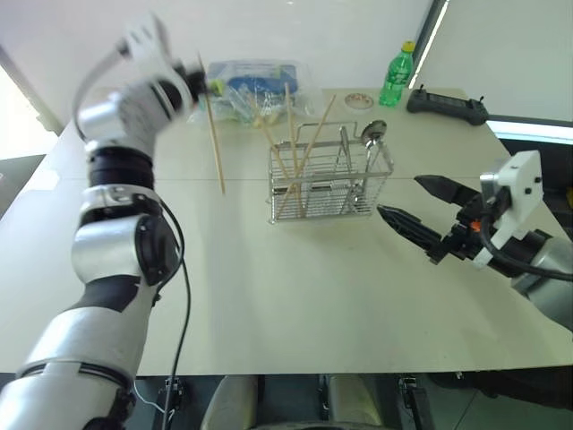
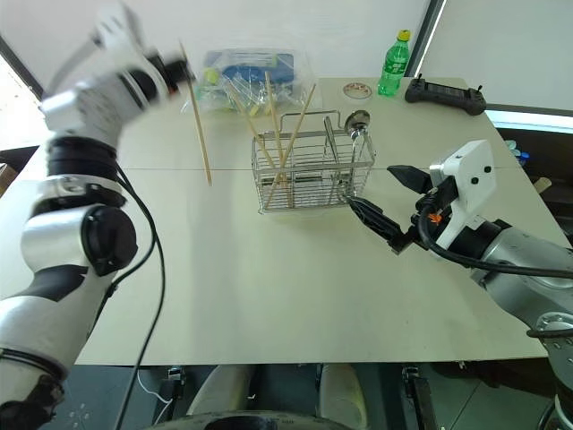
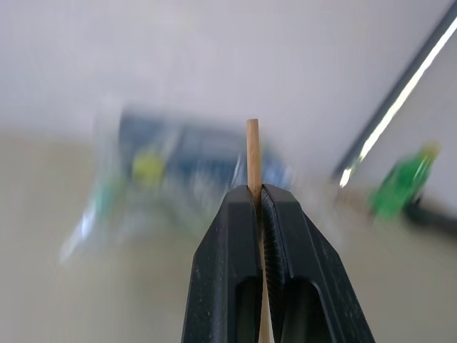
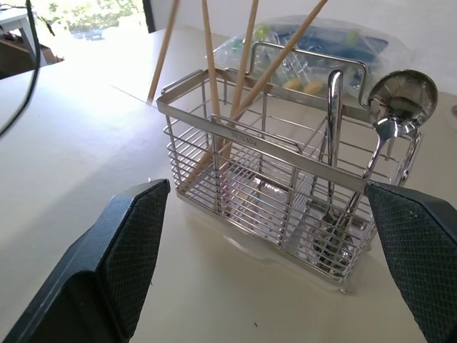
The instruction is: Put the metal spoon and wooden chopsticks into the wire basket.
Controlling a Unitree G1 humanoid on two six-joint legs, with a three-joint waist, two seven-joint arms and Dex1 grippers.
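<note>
My left gripper [image 1: 204, 87] is raised high at the far left, shut on one wooden chopstick [image 1: 216, 148] that hangs down above the table; its top end pokes out past the fingertips [image 3: 246, 207]. The wire basket [image 1: 329, 175] stands mid-table with three more chopsticks [image 4: 208, 57] leaning in its left part. The metal spoon [image 1: 373, 132] stands in the basket's right part, bowl up, next to another shiny handle. My right gripper [image 1: 400, 197] hovers just right of the basket, open, with nothing between its fingers [image 4: 121, 243].
Behind the basket lies a clear plastic bag [image 1: 255, 85] with blue and yellow contents. A green bottle [image 1: 397, 76], a black controller [image 1: 448, 106] and a small round lid [image 1: 360, 100] sit at the back right. The table's near edge [image 1: 313, 365] runs in front of me.
</note>
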